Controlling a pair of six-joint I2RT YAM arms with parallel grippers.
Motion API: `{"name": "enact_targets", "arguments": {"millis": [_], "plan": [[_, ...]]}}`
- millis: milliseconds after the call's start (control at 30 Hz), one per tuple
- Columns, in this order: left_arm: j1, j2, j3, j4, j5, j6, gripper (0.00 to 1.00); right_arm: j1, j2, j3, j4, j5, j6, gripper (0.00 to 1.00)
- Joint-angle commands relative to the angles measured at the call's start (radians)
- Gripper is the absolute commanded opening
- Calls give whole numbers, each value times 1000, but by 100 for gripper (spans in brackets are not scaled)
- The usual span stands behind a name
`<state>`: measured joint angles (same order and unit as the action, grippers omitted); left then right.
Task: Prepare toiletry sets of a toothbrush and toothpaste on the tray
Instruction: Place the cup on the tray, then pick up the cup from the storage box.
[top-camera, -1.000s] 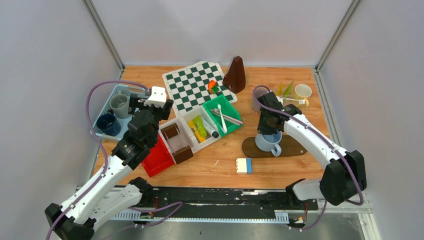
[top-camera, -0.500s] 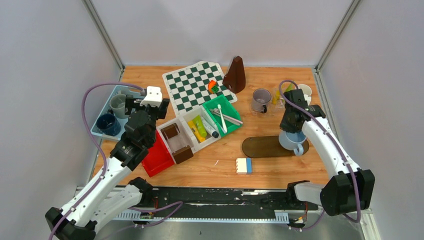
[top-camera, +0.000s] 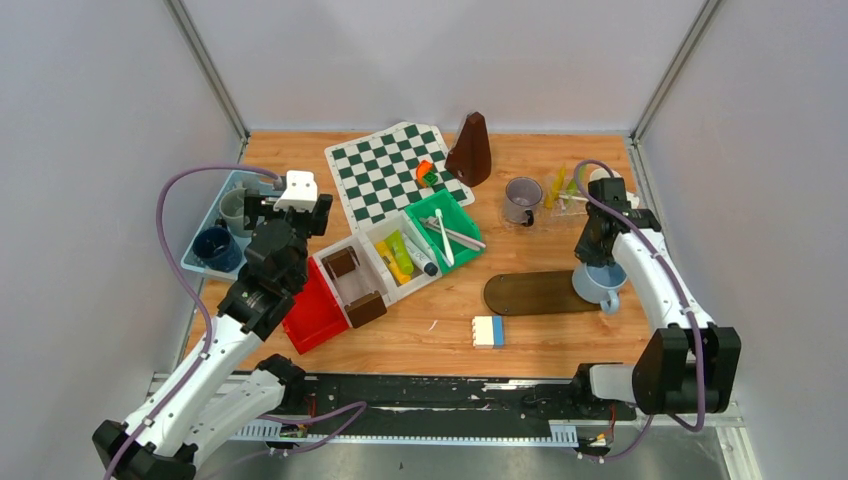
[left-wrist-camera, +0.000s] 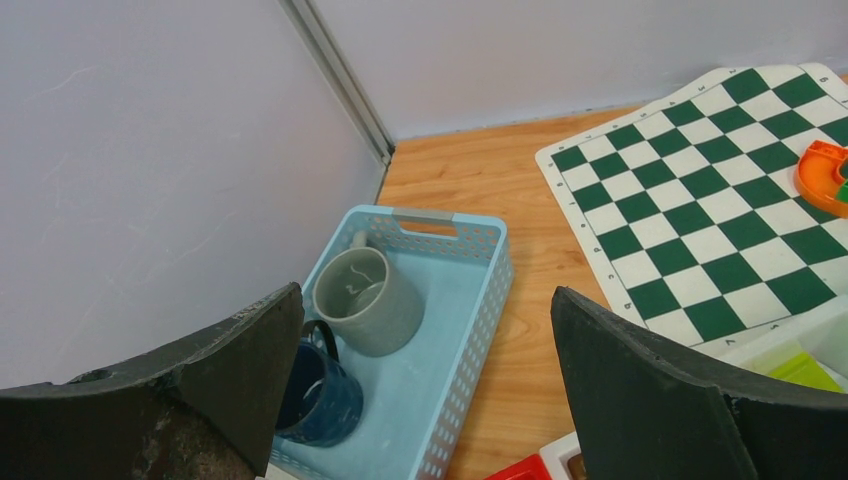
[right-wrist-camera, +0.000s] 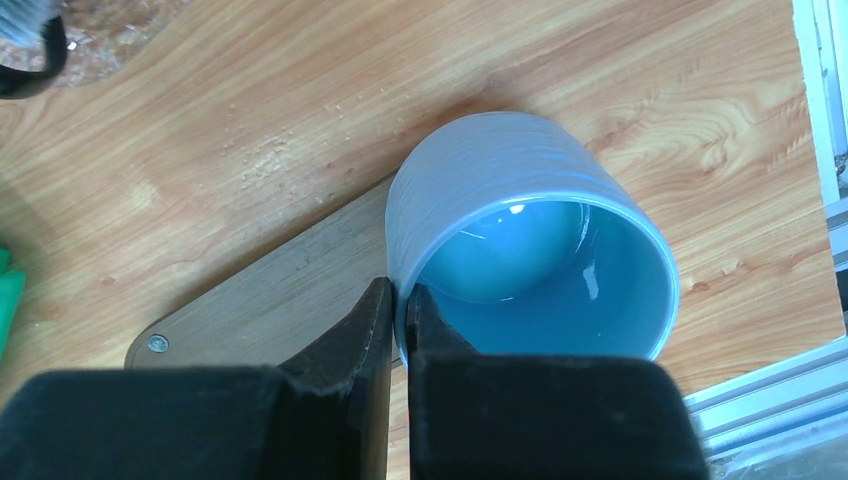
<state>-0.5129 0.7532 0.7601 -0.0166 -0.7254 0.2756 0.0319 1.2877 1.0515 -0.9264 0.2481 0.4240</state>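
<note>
Pinching the wall of the light blue mug (right-wrist-camera: 530, 230), the right gripper (right-wrist-camera: 400, 300) has one finger inside the rim and one outside, clenched tight on it. Seen from above, this mug is at the right end of the dark oval board (top-camera: 535, 293) with its handle toward the near edge. The wrist view shows it tipped, mouth toward the camera, and I cannot tell whether its base touches the wood.

Over on the far left side, the left gripper (left-wrist-camera: 428, 292) hangs with its jaws spread wide and nothing between them, high up beside the pale blue tray (left-wrist-camera: 450, 222). Two mugs stand upright in that tray: a grey-green mug (left-wrist-camera: 365, 300) and, just beside it on the near side, a dark blue mug (left-wrist-camera: 320, 400) partly hidden by a finger.

A grey mug (top-camera: 522, 198) stands on the table (top-camera: 430, 330) behind the board. Yellow and green tubes (top-camera: 562, 185) lie close by it — the right arm covers part of that spot. Between the two arms sits a row of bins. The green bin (top-camera: 455, 210) holds whitish toothbrushes (top-camera: 441, 240), and the white bin (top-camera: 385, 232) next to it holds more tubes. A chessboard (top-camera: 385, 170) lies behind the bins
</note>
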Motion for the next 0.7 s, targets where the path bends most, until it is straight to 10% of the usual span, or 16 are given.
{"name": "enact_targets", "arguments": {"millis": [0, 400, 667], "plan": [[13, -15, 2, 38, 10, -16, 100, -7, 13, 6, 52, 24, -10, 0], [29, -15, 5, 29, 23, -28, 100, -15, 57, -9, 49, 55, 34, 8], [38, -14, 7, 26, 34, -38, 100, -15, 56, 34, 12, 24, 52, 38]]}}
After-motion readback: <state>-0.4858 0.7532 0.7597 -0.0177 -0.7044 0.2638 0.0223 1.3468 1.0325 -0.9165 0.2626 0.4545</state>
